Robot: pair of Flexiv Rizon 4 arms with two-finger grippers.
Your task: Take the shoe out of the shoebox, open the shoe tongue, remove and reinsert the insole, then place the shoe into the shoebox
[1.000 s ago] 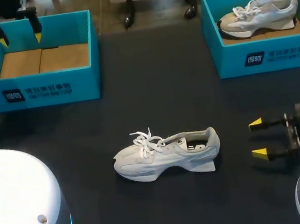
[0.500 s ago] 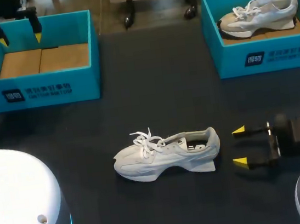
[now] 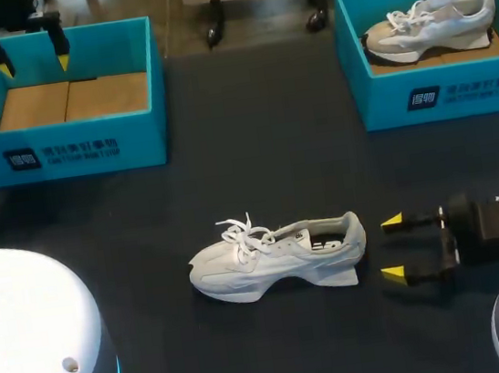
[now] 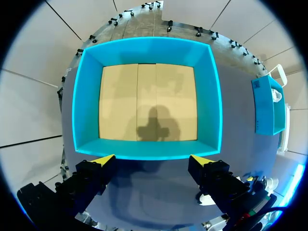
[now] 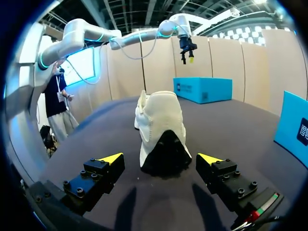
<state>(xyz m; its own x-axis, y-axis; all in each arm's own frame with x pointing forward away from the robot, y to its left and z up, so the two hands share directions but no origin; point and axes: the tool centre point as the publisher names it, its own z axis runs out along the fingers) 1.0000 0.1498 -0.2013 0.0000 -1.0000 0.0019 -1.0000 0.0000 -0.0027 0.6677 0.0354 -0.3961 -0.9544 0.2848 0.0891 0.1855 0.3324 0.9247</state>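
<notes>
Right pincer [image 3: 393, 247] is spread just behind the heel of the shoe [image 3: 277, 256], which stands mid-surface [image 3: 254, 149]. It should go straight forward, 1 finger on each heel side, then close gently.

Head cam: high behind us, looking down over the whole black table [image 3: 263, 148]. Left wrist cam: well above the open teal cardboard shoebox [image 4: 149, 50], facing straight down into it. Right wrist cam: low, close behind the white lace-up sneaker [image 5: 161, 115], facing along the tabletop. We get that box in all three views; the sneaker too, partly hidden in left wrist.
</notes>
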